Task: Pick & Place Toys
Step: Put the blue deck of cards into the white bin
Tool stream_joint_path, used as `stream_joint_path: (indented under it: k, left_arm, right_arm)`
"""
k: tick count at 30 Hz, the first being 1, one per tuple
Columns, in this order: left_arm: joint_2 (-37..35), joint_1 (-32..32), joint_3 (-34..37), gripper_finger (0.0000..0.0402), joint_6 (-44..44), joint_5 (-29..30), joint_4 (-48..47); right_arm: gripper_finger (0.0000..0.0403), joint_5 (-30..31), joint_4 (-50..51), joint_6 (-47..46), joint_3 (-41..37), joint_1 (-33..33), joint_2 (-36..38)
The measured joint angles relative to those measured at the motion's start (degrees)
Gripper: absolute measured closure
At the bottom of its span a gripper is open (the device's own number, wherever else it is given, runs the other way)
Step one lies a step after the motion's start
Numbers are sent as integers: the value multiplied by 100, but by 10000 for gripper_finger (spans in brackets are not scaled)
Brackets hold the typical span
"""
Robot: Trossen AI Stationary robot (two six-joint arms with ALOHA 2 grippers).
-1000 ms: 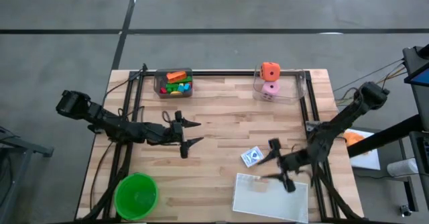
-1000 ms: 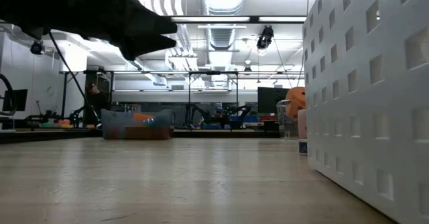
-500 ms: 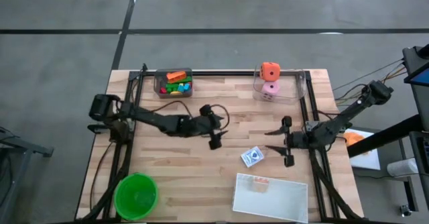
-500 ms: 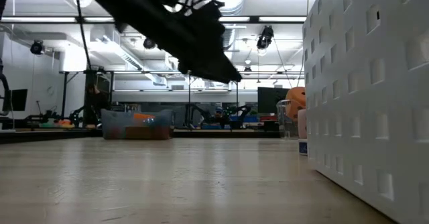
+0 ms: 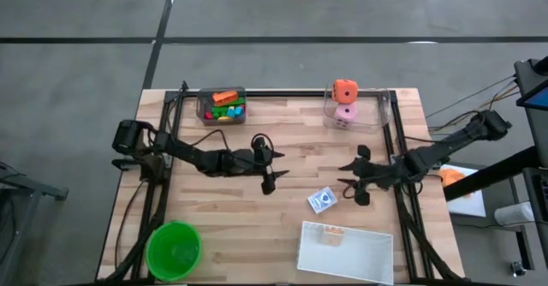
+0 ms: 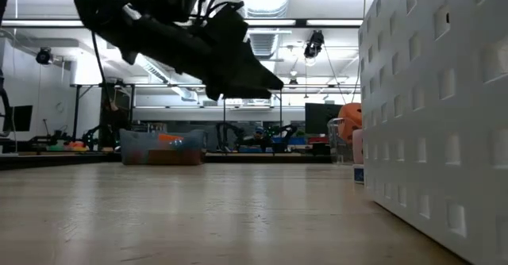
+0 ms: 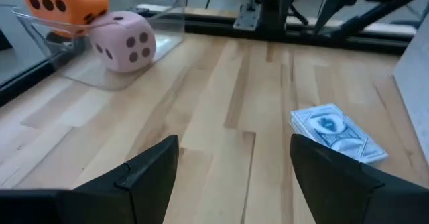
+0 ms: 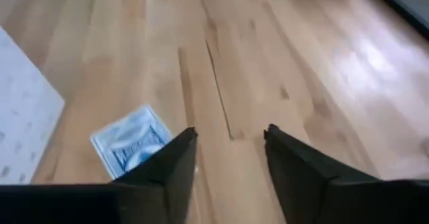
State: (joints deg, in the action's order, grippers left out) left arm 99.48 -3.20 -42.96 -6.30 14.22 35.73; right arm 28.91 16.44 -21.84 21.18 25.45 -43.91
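A blue-and-white pack of cards (image 5: 322,199) lies flat on the wooden table, between my two grippers. My left gripper (image 5: 270,173) is open and empty, to the pack's left; it looks at the pack (image 7: 337,134) beyond its right finger. My right gripper (image 5: 353,179) is open and empty, just right of and beyond the pack (image 8: 131,142). An orange die (image 5: 345,90) leans on a pink dotted die (image 5: 345,113) in a clear box at the far right. Small colourful pieces (image 5: 224,108) fill a clear box at the far left. A small orange piece (image 5: 332,232) lies in the white tray (image 5: 360,256).
A round green bowl (image 5: 174,250) stands at the near left corner. The white tray stands at the near right, and its holed wall (image 6: 436,122) fills the right of the low view. A black frame rail (image 5: 282,92) runs along the far edge. Bare wood lies mid-table.
My right gripper has drawn away from above the white tray's far edge toward the table's far edge and has turned toward the left. My left gripper has gone toward the table's right, nearer the pack of cards.
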Motion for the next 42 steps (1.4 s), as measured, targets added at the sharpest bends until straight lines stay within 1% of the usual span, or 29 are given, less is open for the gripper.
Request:
stream_joint_path:
  k: [4, 7, 11, 15, 20, 23, 25, 30, 35, 38, 42]
  left_arm:
    - [-11, 73, 215, 118, -18, 13, 366]
    - [-26, 160, 270, 118, -17, 9, 345]
    - [-29, 266, 328, 118, -71, 5, 301]
    - [-31, 308, 357, 118, -125, -38, 306]
    - [-31, 311, 365, 118, -169, -59, 308]
    - [-31, 315, 365, 118, -232, -60, 305]
    - [-31, 314, 369, 118, -270, -62, 303]
    - [-31, 315, 400, 118, -324, -74, 299]
    - [-31, 313, 400, 118, -336, -73, 301]
    - [-31, 313, 400, 118, -335, -72, 299]
    - [-31, 313, 400, 118, -335, -70, 299]
  right_arm:
    - [306, -830, 268, 204, 217, -541, -350]
    - [369, -1486, 258, 499, 308, -989, -639]
    - [377, -2317, 216, 901, 314, -1522, -1067]
    - [385, -3200, 51, 1349, 357, -1907, -1540]
    - [385, -4185, -15, 1678, 655, -2165, -2198]
    - [385, -4577, -27, 1870, 863, -2235, -2671]
    - [385, -4691, -6, 1993, 975, -2270, -2998]
    - [386, -4730, -22, 2218, 1270, -2317, -3809]
    - [386, -4769, -328, 2341, 1556, -2351, -4398]
    - [386, -4483, -540, 2429, 1712, -2372, -4593]
    - [386, -3560, -651, 2514, 1909, -2408, -4698]
